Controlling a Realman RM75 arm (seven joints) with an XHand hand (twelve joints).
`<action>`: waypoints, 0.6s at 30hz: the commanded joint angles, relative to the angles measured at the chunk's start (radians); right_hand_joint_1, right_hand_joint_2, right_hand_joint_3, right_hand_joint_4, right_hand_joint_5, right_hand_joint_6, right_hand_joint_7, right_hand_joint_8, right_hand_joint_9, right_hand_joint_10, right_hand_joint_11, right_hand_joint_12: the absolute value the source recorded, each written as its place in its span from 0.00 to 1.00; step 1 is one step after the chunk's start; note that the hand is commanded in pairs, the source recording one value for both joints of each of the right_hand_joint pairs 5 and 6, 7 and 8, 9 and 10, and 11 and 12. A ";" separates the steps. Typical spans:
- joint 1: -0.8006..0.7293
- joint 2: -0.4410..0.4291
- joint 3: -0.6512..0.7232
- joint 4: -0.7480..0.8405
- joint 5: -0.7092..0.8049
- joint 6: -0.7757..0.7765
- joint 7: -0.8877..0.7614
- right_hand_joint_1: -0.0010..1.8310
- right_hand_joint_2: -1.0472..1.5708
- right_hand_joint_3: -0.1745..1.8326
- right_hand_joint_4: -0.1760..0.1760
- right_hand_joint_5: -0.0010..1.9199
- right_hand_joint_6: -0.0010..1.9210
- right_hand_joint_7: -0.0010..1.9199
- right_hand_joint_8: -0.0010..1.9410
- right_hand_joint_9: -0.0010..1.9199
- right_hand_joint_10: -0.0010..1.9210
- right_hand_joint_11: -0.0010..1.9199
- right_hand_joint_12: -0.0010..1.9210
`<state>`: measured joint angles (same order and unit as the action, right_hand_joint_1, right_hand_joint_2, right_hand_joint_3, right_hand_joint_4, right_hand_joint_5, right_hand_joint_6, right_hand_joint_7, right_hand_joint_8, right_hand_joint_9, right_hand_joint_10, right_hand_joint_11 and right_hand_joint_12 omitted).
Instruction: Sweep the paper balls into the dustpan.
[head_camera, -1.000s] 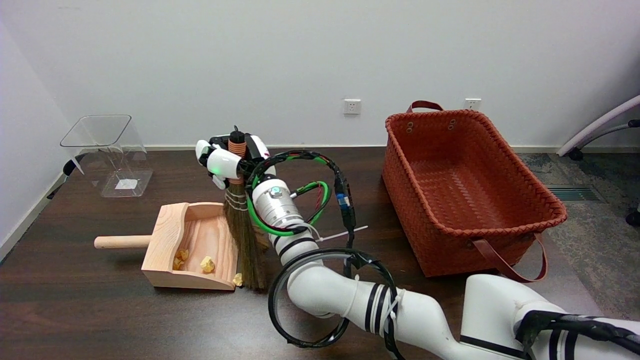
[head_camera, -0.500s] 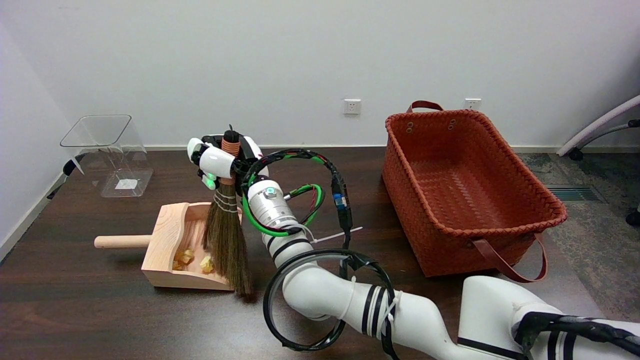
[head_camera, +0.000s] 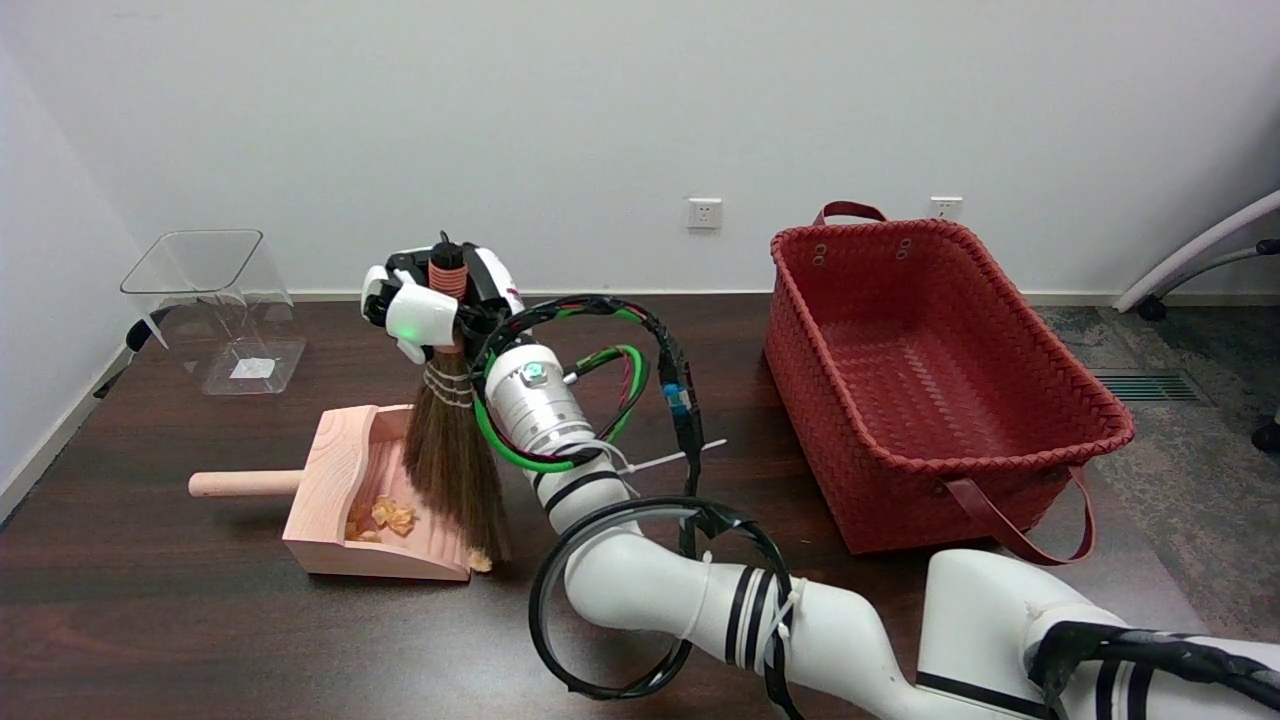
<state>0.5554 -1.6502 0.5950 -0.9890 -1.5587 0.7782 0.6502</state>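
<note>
The robot's black-and-white right hand (head_camera: 432, 303) is clamped around the orange-wrapped handle of a small brown straw broom (head_camera: 452, 460), whose bristles hang over the open mouth of the light wooden dustpan (head_camera: 340, 470) lying on the dark wooden worktop (head_camera: 200, 620). Most of the crumpled yellow paper balls (head_camera: 385, 516) already lie inside the dustpan, near its front left corner. At least 1 stray yellow paper scrap (head_camera: 480, 561) sits at the dustpan's front right lip beside the bristle tips, so the job looks nearly finished, with that last piece left to sweep in.
</note>
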 joint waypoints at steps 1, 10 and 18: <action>-0.012 0.066 0.013 -0.046 -0.178 0.089 -0.289 0.64 0.60 0.78 0.50 1.00 1.00 1.00 0.99 1.00 1.00 1.00 1.00; -0.093 0.163 0.036 -0.171 -0.174 0.150 -0.452 0.65 0.60 0.77 0.50 1.00 1.00 1.00 0.99 1.00 1.00 1.00 1.00; -0.221 0.260 0.118 -0.349 -0.090 0.141 -0.504 0.65 0.61 0.75 0.50 1.00 1.00 1.00 0.99 1.00 1.00 1.00 1.00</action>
<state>0.5029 -1.5508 0.6211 -1.0908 -1.6934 0.8693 0.3525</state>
